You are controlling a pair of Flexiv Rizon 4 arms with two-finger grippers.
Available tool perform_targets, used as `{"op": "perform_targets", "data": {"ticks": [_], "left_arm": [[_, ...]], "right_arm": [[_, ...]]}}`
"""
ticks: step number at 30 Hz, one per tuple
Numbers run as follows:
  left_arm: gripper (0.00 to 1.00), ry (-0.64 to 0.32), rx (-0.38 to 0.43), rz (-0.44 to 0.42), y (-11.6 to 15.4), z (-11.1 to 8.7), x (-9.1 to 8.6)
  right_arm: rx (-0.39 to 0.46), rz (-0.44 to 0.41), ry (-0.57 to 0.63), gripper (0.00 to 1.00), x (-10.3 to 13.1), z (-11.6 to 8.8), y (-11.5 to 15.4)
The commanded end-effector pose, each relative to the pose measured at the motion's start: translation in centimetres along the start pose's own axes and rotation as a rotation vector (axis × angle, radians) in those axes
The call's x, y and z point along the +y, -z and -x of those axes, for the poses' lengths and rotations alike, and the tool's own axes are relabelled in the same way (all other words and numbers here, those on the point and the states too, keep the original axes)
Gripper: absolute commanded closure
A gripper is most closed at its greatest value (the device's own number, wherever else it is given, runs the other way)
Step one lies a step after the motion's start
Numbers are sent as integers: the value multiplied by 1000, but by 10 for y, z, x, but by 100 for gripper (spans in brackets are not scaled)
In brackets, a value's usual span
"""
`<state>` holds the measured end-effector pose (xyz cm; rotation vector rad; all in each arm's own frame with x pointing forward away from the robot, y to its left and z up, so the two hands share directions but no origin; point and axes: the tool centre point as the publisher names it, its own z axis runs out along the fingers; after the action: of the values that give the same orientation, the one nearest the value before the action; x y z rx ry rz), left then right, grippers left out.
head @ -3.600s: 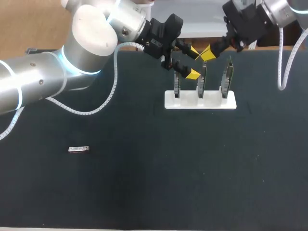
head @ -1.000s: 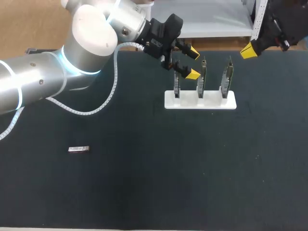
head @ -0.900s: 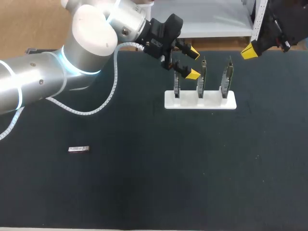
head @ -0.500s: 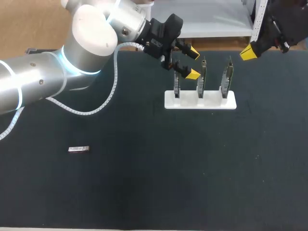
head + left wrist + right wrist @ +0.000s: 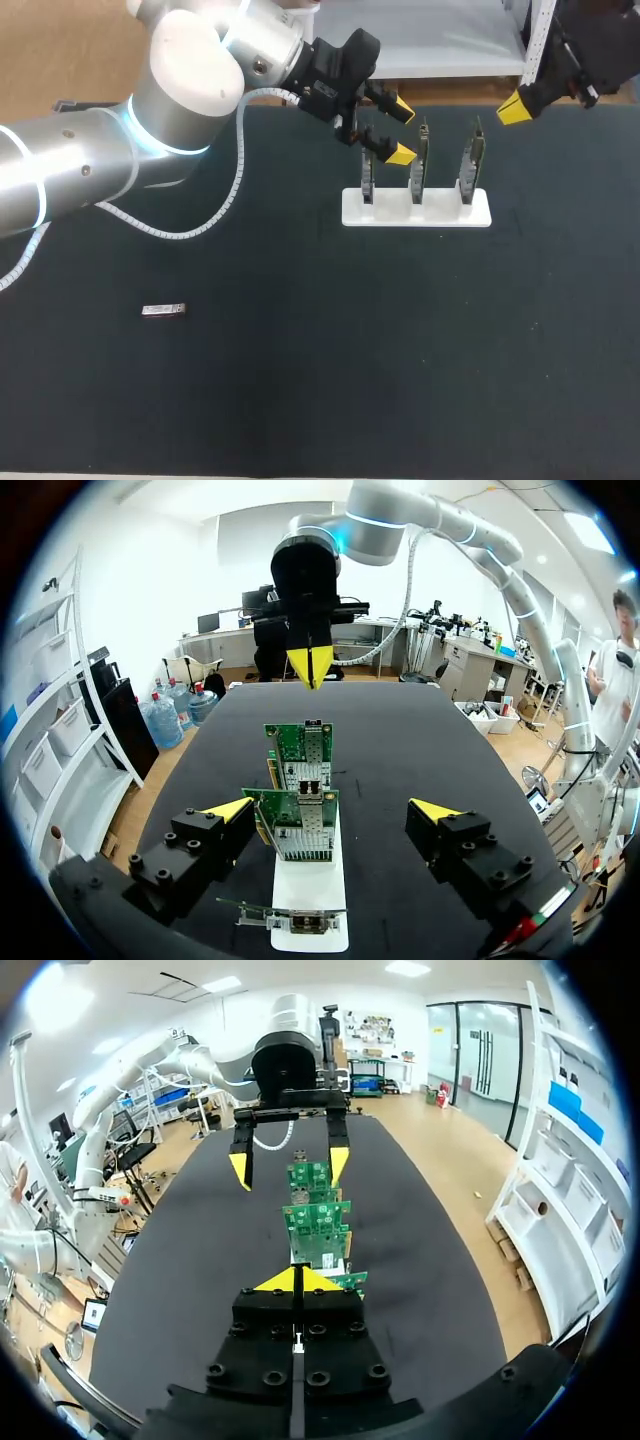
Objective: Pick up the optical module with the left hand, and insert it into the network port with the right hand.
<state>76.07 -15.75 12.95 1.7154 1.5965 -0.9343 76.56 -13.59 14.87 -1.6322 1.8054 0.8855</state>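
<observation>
The optical module [image 5: 164, 311], a small silver bar, lies flat on the black table at the left front, far from both grippers. A white stand [image 5: 416, 207] holds three upright green network cards [image 5: 421, 160]. My left gripper [image 5: 400, 131] hovers open over the stand's left card, with its yellow tips on either side of the cards [image 5: 297, 825] in the left wrist view. My right gripper [image 5: 514, 108] is shut and empty, up beyond the stand's right end. Its joined tips [image 5: 298, 1280] point along the row of cards [image 5: 318, 1222]. Neither wrist view shows the module.
The black table top [image 5: 300, 380] runs from the module to the stand, which sits near the table's back edge. My left arm's white cable [image 5: 225, 205] hangs in a loop over the table behind the module.
The right gripper, earlier close above the middle card, has drawn back to the right, away from the stand. Over the last second it has barely shifted. The left arm and module have not moved.
</observation>
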Motion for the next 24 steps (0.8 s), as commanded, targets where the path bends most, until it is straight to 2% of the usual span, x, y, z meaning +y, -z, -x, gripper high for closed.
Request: {"op": "perform_targets", "data": {"ticks": [1, 24], "left_arm": [[0, 1, 5, -4, 0, 1, 2], [0, 1, 5, -4, 0, 1, 2]], "right_arm": [[30, -10, 2, 0, 2, 2, -4], [30, -10, 2, 0, 2, 2, -4]]}}
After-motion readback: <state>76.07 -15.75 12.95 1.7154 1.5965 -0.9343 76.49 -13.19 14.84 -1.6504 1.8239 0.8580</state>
